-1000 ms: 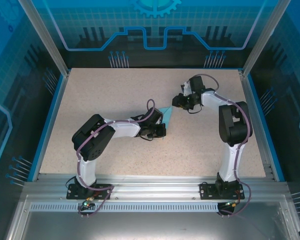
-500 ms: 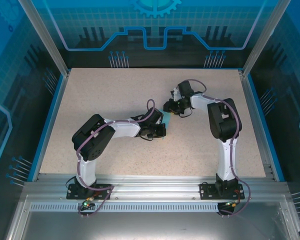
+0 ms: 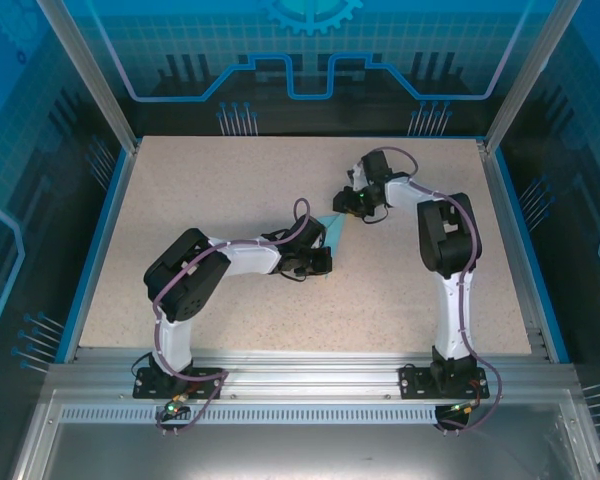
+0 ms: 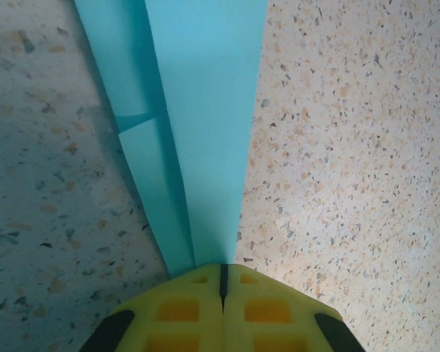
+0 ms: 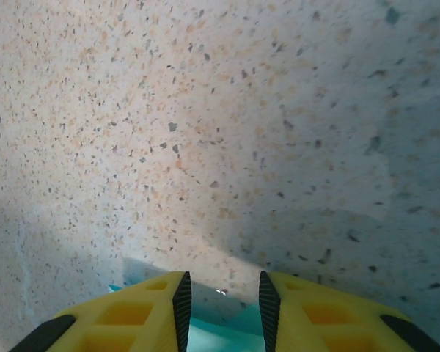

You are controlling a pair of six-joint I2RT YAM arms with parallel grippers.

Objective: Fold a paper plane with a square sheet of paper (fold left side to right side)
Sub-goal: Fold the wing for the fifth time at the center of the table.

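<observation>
Light-blue paper, folded into a slim tapering paper plane [image 4: 205, 110], lies flat on a speckled beige worktop [image 3: 200, 190]. It sits near the worktop's middle, a little toward the right edge. Overlapping layers and a long crease run along its length.

The left gripper [image 4: 222, 284] has its yellow fingers pressed fully together. They pinch the narrow tip of the paper plane, which widens as it runs away from the fingers.

From above, the right gripper [image 3: 346, 206] sits just beside the far end of the paper, close to the worktop. In the right wrist view its fingers [image 5: 154, 304] stand partly apart, with bare worktop visible through the gap. A sliver of blue paper shows low between them, and nothing is clamped there.
</observation>
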